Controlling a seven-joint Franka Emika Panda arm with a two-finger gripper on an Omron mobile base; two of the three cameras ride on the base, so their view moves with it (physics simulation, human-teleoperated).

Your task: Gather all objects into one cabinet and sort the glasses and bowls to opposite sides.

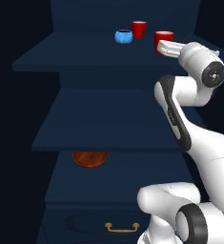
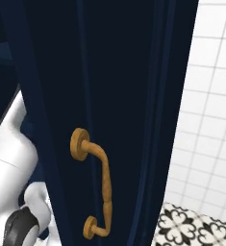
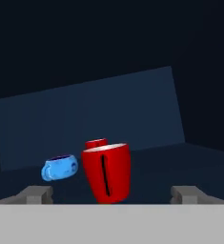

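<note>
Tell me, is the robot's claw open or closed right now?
Open. In the hand view the gripper has its two fingertips set far apart, with the nearer red cup standing free on the shelf between them.

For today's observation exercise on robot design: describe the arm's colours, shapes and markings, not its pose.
The arm is glossy white, built of rounded, tube-like segments. Dark grey to black bands ring its joints, and a round dark cap closes the wrist joint. The gripper ends in two small blocky grey jaws. No cables or lettering can be seen.
</note>
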